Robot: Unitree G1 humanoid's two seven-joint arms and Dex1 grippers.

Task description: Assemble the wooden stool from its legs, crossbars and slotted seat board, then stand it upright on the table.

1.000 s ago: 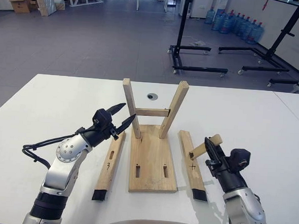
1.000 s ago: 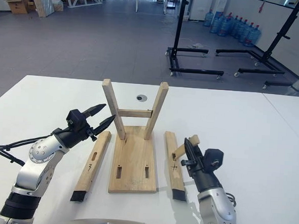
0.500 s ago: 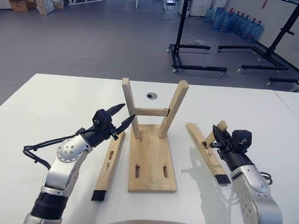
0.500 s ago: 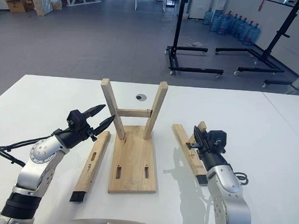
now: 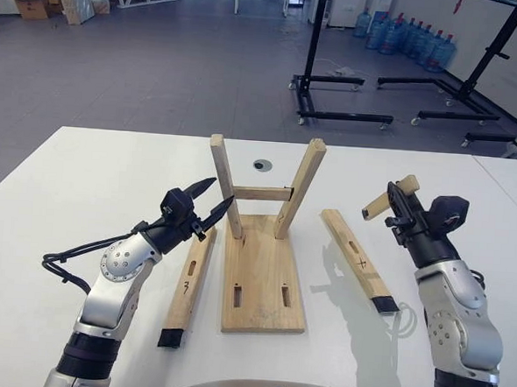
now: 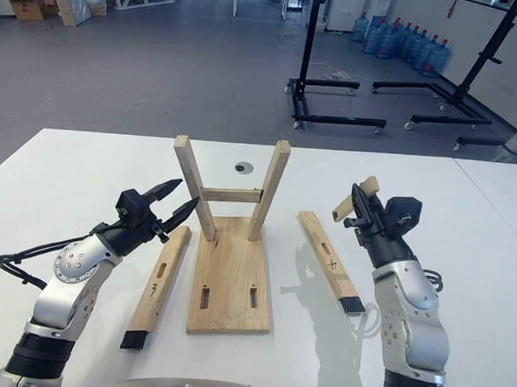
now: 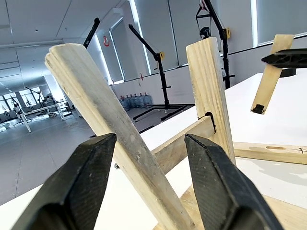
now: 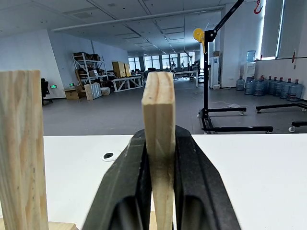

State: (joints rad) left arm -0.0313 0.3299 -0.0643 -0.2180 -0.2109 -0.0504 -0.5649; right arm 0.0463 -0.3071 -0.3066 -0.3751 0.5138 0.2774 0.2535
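The right gripper (image 5: 397, 200) is clamped on a short pale wooden crossbar (image 5: 376, 207) and holds it tilted in the air over the right side of the white table (image 5: 84, 174). One end of the bar pokes up past the fingers. Below it, toward the middle of the table, a loose pale wooden leg with a black foot cap (image 5: 358, 261) lies flat with a small slot in its upper face. The left gripper (image 6: 189, 192) is empty, its fingers spread apart close to the left upright leg (image 5: 226, 187); I cannot tell whether they touch it. A second loose leg (image 5: 189, 281) lies flat under that arm, just beside the rectangular pale wooden seat board (image 5: 264, 282). The board lies flat mid-table with two empty slots at its near end. Two legs stand splayed in its far end, the right upright leg (image 5: 300, 189) tied to the left by a joining crossbar (image 5: 263, 194). The risks look twofold. The held bar is pinched on its broad faces and could twist or slip if it meets the leg's slot off-square. The standing pair, probably only seated loosely, could tip if the open left fingers nudge it.
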